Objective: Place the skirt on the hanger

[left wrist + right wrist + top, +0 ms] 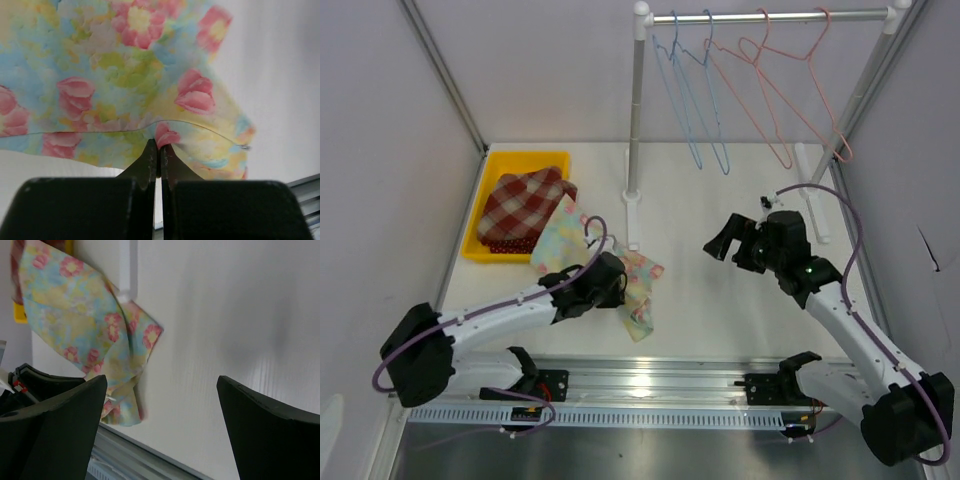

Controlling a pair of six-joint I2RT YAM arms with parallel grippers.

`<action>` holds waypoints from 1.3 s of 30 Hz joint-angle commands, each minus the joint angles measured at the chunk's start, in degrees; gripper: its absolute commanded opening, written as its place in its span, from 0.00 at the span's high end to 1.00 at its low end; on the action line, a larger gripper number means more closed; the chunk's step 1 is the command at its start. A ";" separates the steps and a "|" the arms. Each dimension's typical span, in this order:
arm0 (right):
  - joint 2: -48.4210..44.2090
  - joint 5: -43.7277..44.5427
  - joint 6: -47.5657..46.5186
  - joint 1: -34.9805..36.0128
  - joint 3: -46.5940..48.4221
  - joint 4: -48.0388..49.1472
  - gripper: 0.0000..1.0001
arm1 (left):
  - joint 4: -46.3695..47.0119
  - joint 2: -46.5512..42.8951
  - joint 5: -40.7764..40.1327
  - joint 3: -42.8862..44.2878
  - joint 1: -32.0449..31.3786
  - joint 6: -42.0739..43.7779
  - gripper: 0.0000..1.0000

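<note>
Work surface: a white table (720, 310) enclosed by plain pale walls, with an aluminium rail (650, 382) along its near edge. Landmark: the white rack post (636, 120), which stands upright on a foot at the middle of the table and carries a horizontal bar (770, 16). On that bar, to the right of the post, hang 2 blue wire hangers (695, 110) and, further right, 2 pink wire hangers (790, 110). To the left of the post sits a yellow bin (480, 215) holding a red checked cloth (523, 203). The floral skirt (642, 290) lies crumpled on the table just on the near side of the post's foot and to its left, reaching toward the bin's near corner; it is not on any hanger. The left gripper (160, 147) sits over the skirt, and its wrist view shows the fingers pressed together with a fold of the floral cloth pinched between them. The right gripper (161, 380) hovers above bare table to the right of the post, nearer the arms than the hangers, with its fingers (60, 425) spread wide and nothing between them. Not verifiable: from above, the left wrist covers its fingertips and the skirt's middle, so no waistband or opening can be made out. A dotted red fabric under the checked cloth is mostly hidden. The bar's right end and its second support run to the frame edge.
</note>
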 commanded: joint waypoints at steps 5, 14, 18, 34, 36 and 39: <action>3.03 5.26 2.30 9.17 -8.68 5.80 0.02 | 10.33 4.17 0.84 -3.73 -4.89 -8.05 1.00; 23.74 11.67 -2.26 16.23 -0.88 13.46 0.12 | 8.93 2.94 2.61 -7.42 -7.34 -9.46 1.00; 31.67 11.60 -4.99 16.40 4.31 14.86 0.18 | 7.87 -0.22 3.40 -9.80 -7.88 -11.13 1.00; 46.19 17.30 -5.61 23.78 11.97 12.23 0.43 | 5.85 -4.27 3.66 -13.76 -8.05 -11.92 1.00; 45.32 19.05 -5.61 24.13 11.27 10.74 0.62 | 5.67 -4.18 3.57 -13.49 -8.05 -11.48 1.00; 41.46 22.30 -5.26 24.13 8.98 8.54 0.83 | 5.76 -3.22 3.75 -12.79 -8.05 -10.43 1.00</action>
